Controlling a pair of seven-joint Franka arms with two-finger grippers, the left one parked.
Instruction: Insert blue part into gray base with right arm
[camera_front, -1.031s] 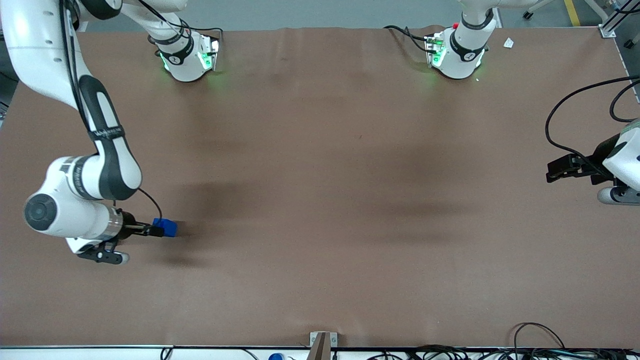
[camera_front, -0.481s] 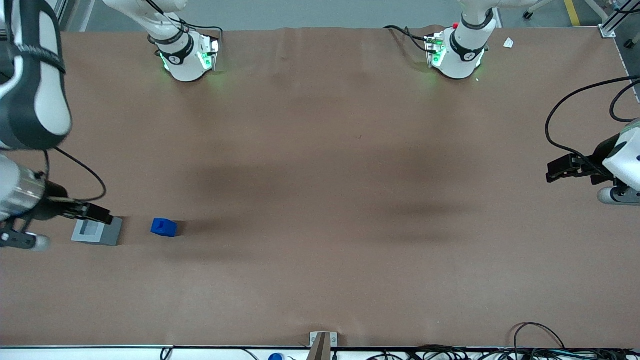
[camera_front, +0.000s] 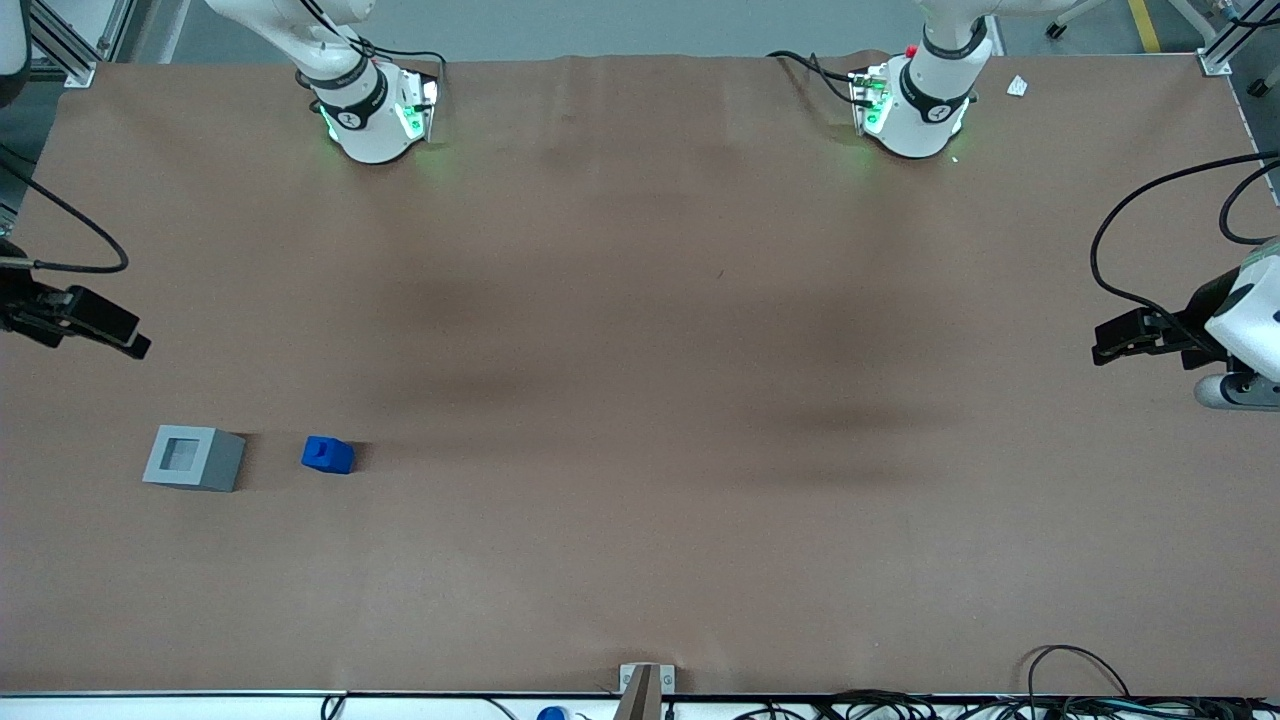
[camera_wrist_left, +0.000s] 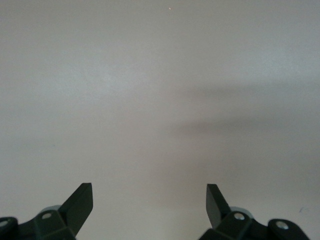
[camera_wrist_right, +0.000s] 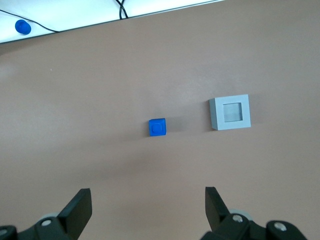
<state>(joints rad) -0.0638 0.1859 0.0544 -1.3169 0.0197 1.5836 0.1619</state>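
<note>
The blue part (camera_front: 328, 454) lies on the brown table beside the gray base (camera_front: 193, 458), a short gap between them, both toward the working arm's end. The base's square socket faces up and holds nothing. My right gripper (camera_front: 128, 340) hangs at the table's edge, farther from the front camera than the base and well above the table. In the right wrist view the gripper (camera_wrist_right: 148, 200) is open and empty, with the blue part (camera_wrist_right: 157, 127) and gray base (camera_wrist_right: 230, 113) small on the table below it.
Two arm bases (camera_front: 375, 110) (camera_front: 915, 105) with green lights stand at the table edge farthest from the camera. Cables (camera_front: 1070, 690) and a metal bracket (camera_front: 645, 685) lie along the nearest edge. A small blue round object (camera_wrist_right: 22, 26) sits off the table.
My right gripper has left the blue part, passed over the gray base and risen away toward the table's edge. The base has come into view. The blue part has not moved.
</note>
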